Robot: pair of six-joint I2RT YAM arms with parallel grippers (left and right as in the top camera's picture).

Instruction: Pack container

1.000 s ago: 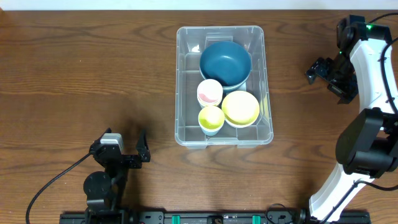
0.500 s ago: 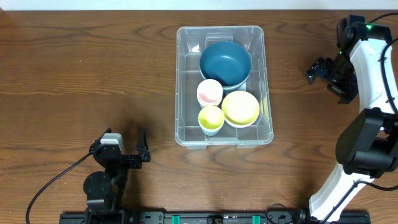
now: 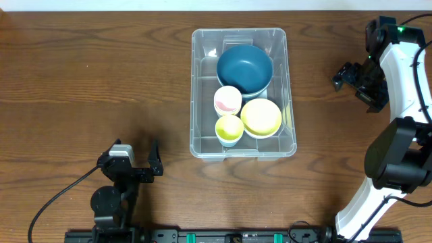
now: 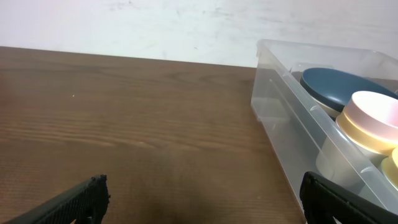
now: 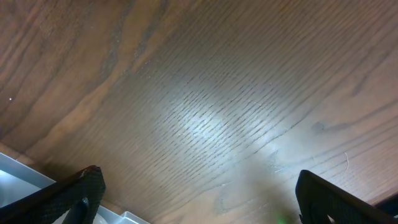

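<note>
The clear plastic container (image 3: 200, 81) stands in the middle of the table. It holds a dark blue bowl (image 3: 244, 67), a pink-and-white cup (image 3: 227, 100), a yellow bowl (image 3: 261, 117) and a small yellow-green cup (image 3: 229, 127). The container also shows at the right of the left wrist view (image 4: 280, 99). My left gripper (image 3: 132, 165) is open and empty, raised above the table at the front left. My right gripper (image 3: 351, 82) is open and empty, above bare wood to the right of the container. A corner of the container (image 5: 18, 174) shows in the right wrist view.
A dark wooden table (image 3: 94, 81) lies under everything. A black cable (image 3: 57, 199) runs from the left arm's wrist toward the front edge. A white wall (image 4: 155, 25) rises behind the table.
</note>
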